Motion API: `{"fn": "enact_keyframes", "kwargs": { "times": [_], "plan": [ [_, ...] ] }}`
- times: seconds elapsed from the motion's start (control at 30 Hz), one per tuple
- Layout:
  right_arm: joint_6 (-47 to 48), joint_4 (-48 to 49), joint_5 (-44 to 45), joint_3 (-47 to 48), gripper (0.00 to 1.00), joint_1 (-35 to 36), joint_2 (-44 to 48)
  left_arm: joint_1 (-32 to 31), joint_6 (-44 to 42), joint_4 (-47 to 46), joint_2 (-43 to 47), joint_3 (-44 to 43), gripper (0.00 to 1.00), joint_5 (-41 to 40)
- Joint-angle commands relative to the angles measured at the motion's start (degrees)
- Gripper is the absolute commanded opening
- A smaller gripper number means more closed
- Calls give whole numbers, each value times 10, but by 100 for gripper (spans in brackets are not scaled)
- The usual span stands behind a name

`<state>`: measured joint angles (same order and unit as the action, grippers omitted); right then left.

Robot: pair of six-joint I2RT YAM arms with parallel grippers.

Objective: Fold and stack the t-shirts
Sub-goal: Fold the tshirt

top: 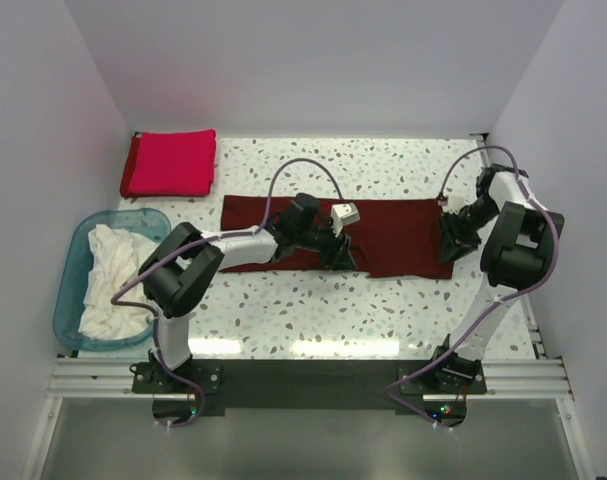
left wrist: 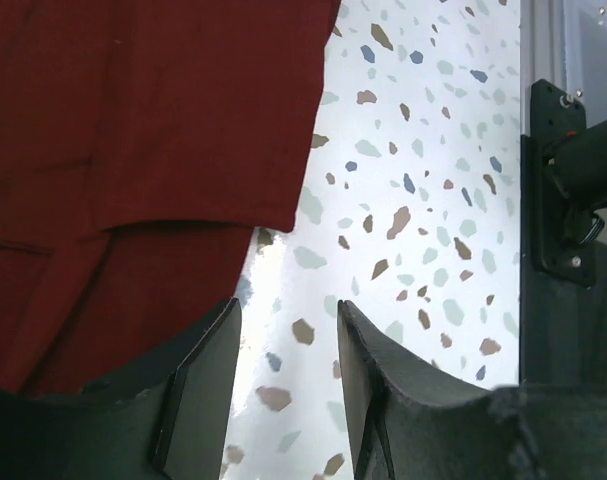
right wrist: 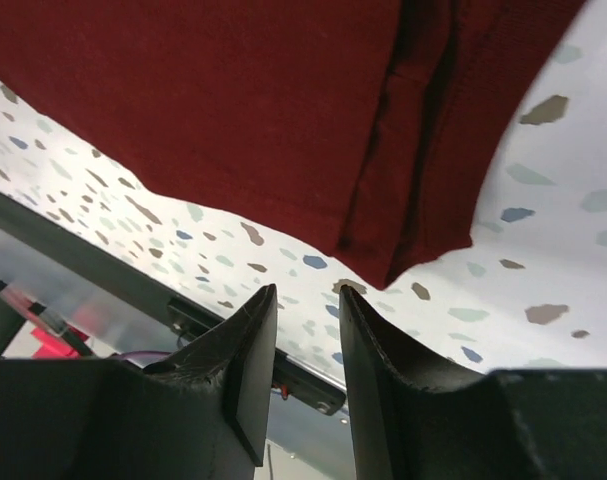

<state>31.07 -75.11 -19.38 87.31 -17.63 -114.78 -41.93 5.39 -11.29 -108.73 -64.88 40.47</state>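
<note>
Progress: roughly one shirt done, I'd say. The red shirt lay folded flat at the desk's back left corner, the only thing that looked finished; no stack on it yet. The maroon shirt lay spread as a long band across mid-desk, apparently folded lengthwise once, with doubled layers showing at its edges in both wrist views. It likely needed crosswise folds, then a move onto the red one. The left claw sat at the band's near edge around the middle, jaws moderately apart with nothing between, only bare desk in the gap and cloth just beside one finger. The right claw sat at the band's right end, jaws apart by a narrower gap, also empty, the shirt's corner just ahead of the tips. The blue tub at left held crumpled white shirts, count unclear, all unfolded. Most of the job was left.
</note>
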Motion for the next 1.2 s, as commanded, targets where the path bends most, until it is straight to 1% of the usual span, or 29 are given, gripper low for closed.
{"fn": "enact_keyframes", "kwargs": {
  "times": [0.0, 0.07, 0.17, 0.2, 0.33, 0.57, 0.67, 0.7, 0.73, 0.8, 0.83, 1.0, 1.03, 1.1, 1.17],
  "plan": [
    [-25, -19, -41, -3, 35, 3, -3, -12, 74, -97, -18, -17, 48, -8],
    [-29, -17, -46, -8, 34, 4, -8, -18, 78, -101, -31, -15, 48, -9],
    [-37, 0, -27, -25, 34, 7, -19, -25, 95, -115, -46, -8, 49, -9],
    [-39, 14, -21, -29, 34, 7, -23, -27, 109, -118, -47, -6, 49, -10],
    [-46, 36, -3, -42, 36, 7, -37, -31, 120, -132, -60, -9, 49, -8],
    [-58, 59, -6, -38, 36, 10, -57, -38, 134, -136, -90, -27, 49, -4],
    [-60, 56, -14, -35, 35, 10, -58, -37, 141, -138, -102, -27, 49, 2],
    [-60, 52, -15, -33, 33, 10, -59, -38, 146, -140, -105, -27, 49, 6],
    [-59, 48, -19, -31, 28, 10, -56, -38, 152, -145, -108, -28, 49, 9],
    [-58, 39, -24, -22, 24, 9, -53, -38, 166, -154, -113, -24, 49, 21],
    [-58, 36, -26, -20, 18, 10, -51, -38, 172, -166, -113, -21, 50, 24],
    [-58, 22, -41, -4, 4, 10, -48, -44, 204, -179, -130, -20, 51, 27],
    [-58, 21, -43, -2, 0, 10, -46, -44, 206, -183, -133, -24, 51, 28],
    [-59, 20, -51, -4, 0, 10, -44, -49, 209, -182, -141, -27, 51, 29],
    [-60, 18, -57, -3, 0, 9, -44, -49, 201, -184, -135, -25, 49, 27]
  ]
}}
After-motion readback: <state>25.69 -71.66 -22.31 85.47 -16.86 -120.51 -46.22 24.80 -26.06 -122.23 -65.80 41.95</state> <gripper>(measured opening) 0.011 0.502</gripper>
